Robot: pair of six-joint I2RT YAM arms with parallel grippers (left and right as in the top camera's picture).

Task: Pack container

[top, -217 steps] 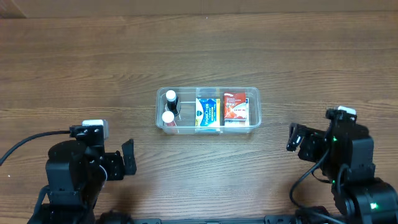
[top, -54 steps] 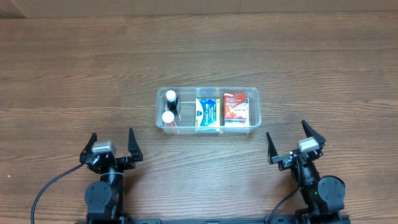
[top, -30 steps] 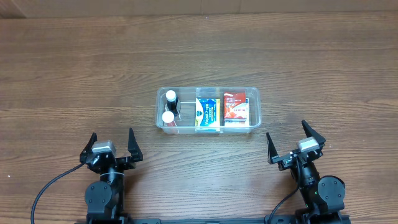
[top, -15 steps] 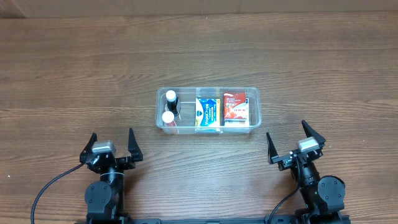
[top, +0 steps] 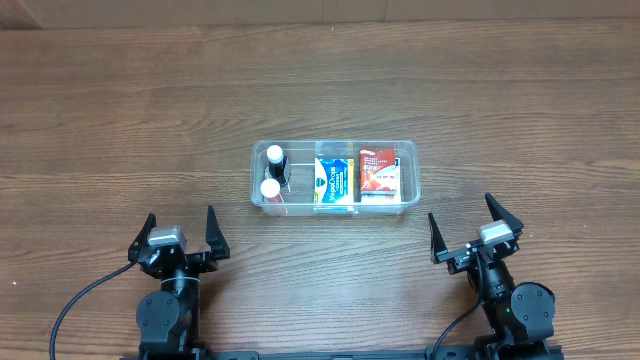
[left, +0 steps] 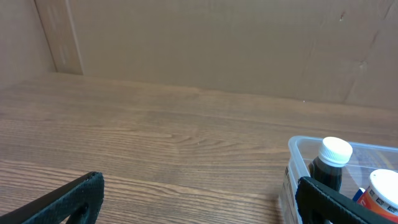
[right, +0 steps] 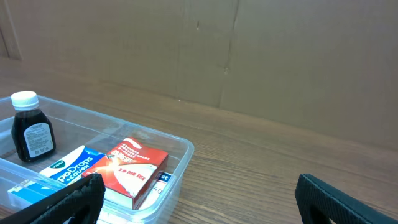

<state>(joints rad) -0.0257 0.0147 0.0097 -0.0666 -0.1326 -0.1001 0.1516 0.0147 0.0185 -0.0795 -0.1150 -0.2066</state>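
From overhead, the container (top: 412, 178) sits near the middle of the wooden table (top: 100, 100), its long side running from 9 to 3 o'clock. Two white-capped bottles (top: 274, 156) stand at its 9 o'clock end, a blue box (top: 335, 180) fills the middle, and a red box (top: 377, 170) lies at the 3 o'clock end. Side by side like this, they leave little room inside, so the packing looks finished. The left gripper (top: 180, 220) rests at about 7 o'clock from the container and the right gripper (top: 460, 208) at about 5 o'clock. Both are well apart from it, with fingers spread wide and nothing between them, which reads as a parked pose that leaves the bin clear.

The left wrist camera shows the left gripper (left: 199, 183) with its two dark fingers far apart at the lower corners and only bare wood between them. The container (left: 297, 155) comes in at 4 o'clock. A dark bottle (left: 329, 168) stands upright just inside its wall, and a second white cap (left: 382, 183) sits beside it. A cardboard wall (left: 199, 43) closes off the background.

The right wrist camera shows the right gripper (right: 199, 183) splayed in the same way and holding nothing. The container (right: 180, 148) lies at 8 o'clock. The red box (right: 134, 165) is nearest its corner, the blue box (right: 68, 168) is next to that, and the dark bottle (right: 31, 132) stands at the far end.
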